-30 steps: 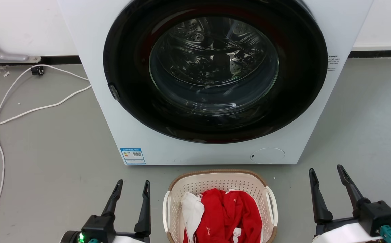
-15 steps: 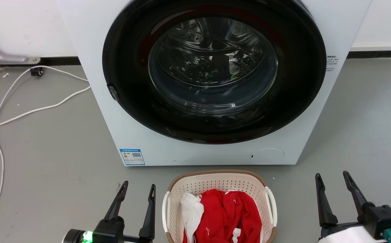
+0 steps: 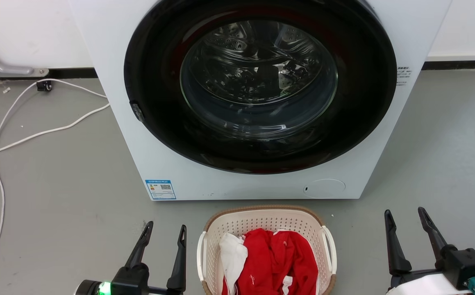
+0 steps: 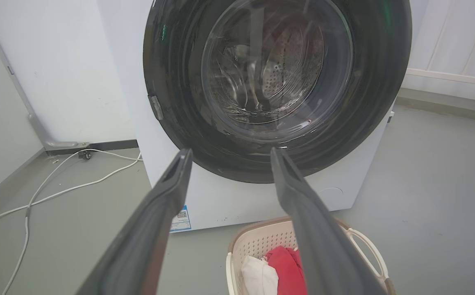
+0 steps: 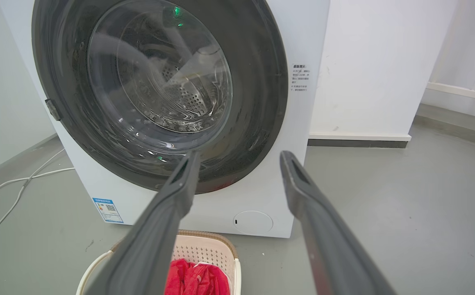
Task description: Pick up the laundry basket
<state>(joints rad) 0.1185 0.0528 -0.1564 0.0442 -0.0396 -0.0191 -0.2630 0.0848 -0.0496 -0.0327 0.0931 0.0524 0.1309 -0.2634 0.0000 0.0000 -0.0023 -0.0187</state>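
The laundry basket (image 3: pixel 262 223) stands on the floor just in front of the washing machine: cream, perforated, brown rim, white side handles. Red clothes (image 3: pixel 280 258) and a white garment (image 3: pixel 233 254) lie in it. My left gripper (image 3: pixel 167 225) is open to the basket's left, apart from the left handle (image 3: pixel 200 256). Farther off, to the basket's right, my right gripper (image 3: pixel 404 211) is also open. In the left wrist view the left gripper (image 4: pixel 230 150) points at the machine, with the basket (image 4: pixel 262 241) below it. The right gripper (image 5: pixel 240 153) has the basket (image 5: pixel 204 250) at lower left.
A white washing machine (image 3: pixel 262 186) with a shut dark round door (image 3: pixel 257 82) rises right behind the basket. White cables (image 3: pixel 36 133) trail over the grey floor at the left. Bare floor lies on both sides of the basket, and a wall runs behind.
Both grippers have shifted slightly to the right and lower in the head view, mostly in the first half second. Both stay open. The basket has not moved.
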